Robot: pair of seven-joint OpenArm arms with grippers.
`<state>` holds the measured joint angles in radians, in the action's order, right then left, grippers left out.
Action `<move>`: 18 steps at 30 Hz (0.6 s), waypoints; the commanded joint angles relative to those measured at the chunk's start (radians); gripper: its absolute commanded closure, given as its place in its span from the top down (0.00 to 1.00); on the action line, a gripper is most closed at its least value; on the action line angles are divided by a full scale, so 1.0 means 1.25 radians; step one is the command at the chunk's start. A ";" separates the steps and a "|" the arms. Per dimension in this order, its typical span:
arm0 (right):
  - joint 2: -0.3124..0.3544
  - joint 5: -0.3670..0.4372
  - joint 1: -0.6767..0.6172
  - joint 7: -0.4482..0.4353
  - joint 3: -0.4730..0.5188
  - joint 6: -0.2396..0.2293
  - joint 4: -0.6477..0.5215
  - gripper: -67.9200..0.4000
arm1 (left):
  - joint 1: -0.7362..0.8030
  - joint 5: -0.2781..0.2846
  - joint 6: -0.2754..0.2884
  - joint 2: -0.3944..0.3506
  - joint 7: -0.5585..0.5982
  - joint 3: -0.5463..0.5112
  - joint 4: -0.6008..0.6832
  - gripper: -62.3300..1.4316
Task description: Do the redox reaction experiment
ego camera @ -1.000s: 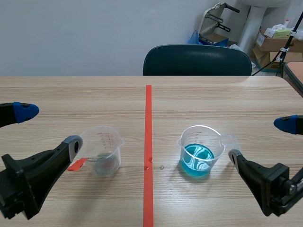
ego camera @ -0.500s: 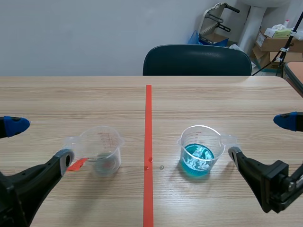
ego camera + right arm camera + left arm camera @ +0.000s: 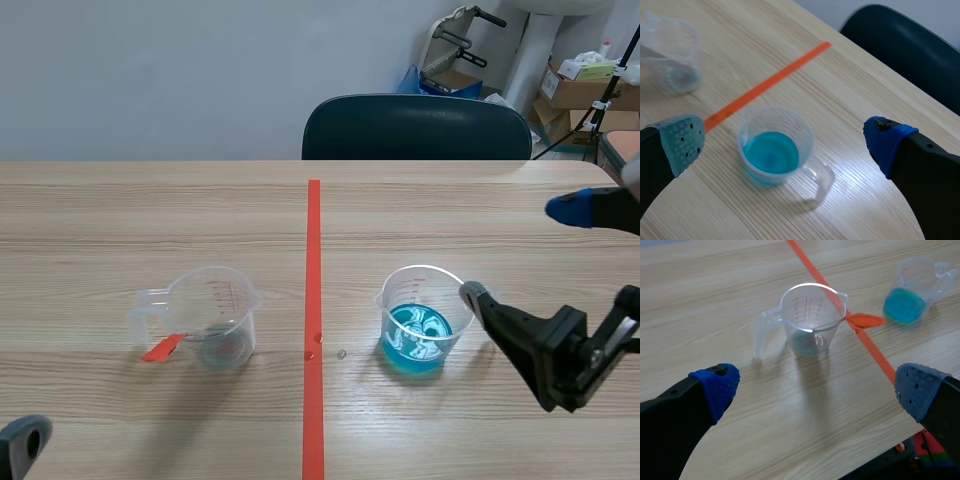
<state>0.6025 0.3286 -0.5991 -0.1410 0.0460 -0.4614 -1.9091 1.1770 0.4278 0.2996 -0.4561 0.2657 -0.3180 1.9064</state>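
Blue solution sits in the right cup (image 3: 420, 325) on the bench (image 3: 150, 220). The left cup (image 3: 215, 318) holds possibly a small metal piece. Right gripper (image 3: 515, 250), spread, stands just beside the right cup. Left gripper (image 3: 816, 384), spread, holds nothing. Mixing remains.

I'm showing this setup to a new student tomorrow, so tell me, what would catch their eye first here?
The bright blue liquid in the clear measuring cup, just right of the orange-red tape line, stands out most. The right gripper hangs open close beside that cup. Left of the line stands a second clear cup with only a little at its bottom.
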 commanded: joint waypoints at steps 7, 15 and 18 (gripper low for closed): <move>0.063 -0.012 0.139 -0.011 -0.106 -0.027 -0.011 1.00 | 0.076 0.004 0.002 0.052 0.013 -0.017 0.011 1.00; 0.088 -0.096 0.298 -0.011 -0.281 -0.052 -0.009 1.00 | 0.112 0.002 0.001 0.063 0.055 -0.017 0.011 1.00; 0.088 -0.137 0.352 -0.008 -0.349 -0.054 -0.009 1.00 | 0.112 0.002 0.000 0.063 0.072 -0.017 0.011 1.00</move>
<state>0.7063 0.1543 -0.1741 -0.1440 -0.3939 -0.5327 -1.9091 1.3148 0.4244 0.2962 -0.3828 0.3401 -0.3309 1.9064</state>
